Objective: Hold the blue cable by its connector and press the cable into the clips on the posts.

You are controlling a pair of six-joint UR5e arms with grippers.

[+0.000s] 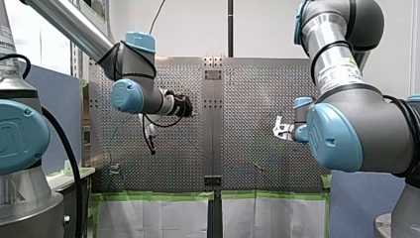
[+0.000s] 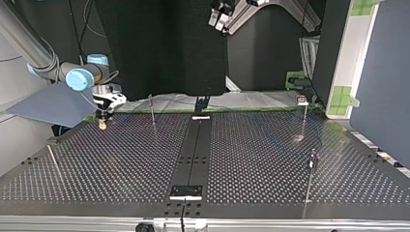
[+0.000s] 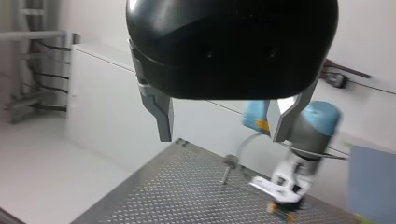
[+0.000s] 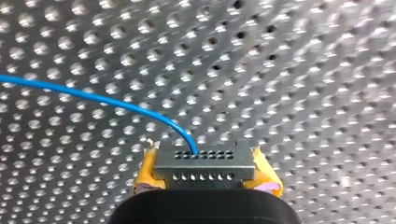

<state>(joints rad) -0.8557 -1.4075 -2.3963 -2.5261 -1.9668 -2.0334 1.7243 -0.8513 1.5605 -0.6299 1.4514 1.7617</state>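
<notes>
My right gripper (image 4: 205, 178) pinches the grey connector (image 4: 204, 163) between yellow pads, low over the perforated table (image 4: 303, 70) at the top view's far left. The blue cable (image 4: 93, 97) arcs away from the connector. My left gripper (image 3: 223, 135) hangs high, fingers spread, apparently empty

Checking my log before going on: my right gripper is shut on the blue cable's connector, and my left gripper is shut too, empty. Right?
Not quite. My left gripper is open, not shut: the left wrist view shows its metal fingers apart with nothing between them. The rest holds: my right gripper is shut on the connector of the blue cable.
</notes>
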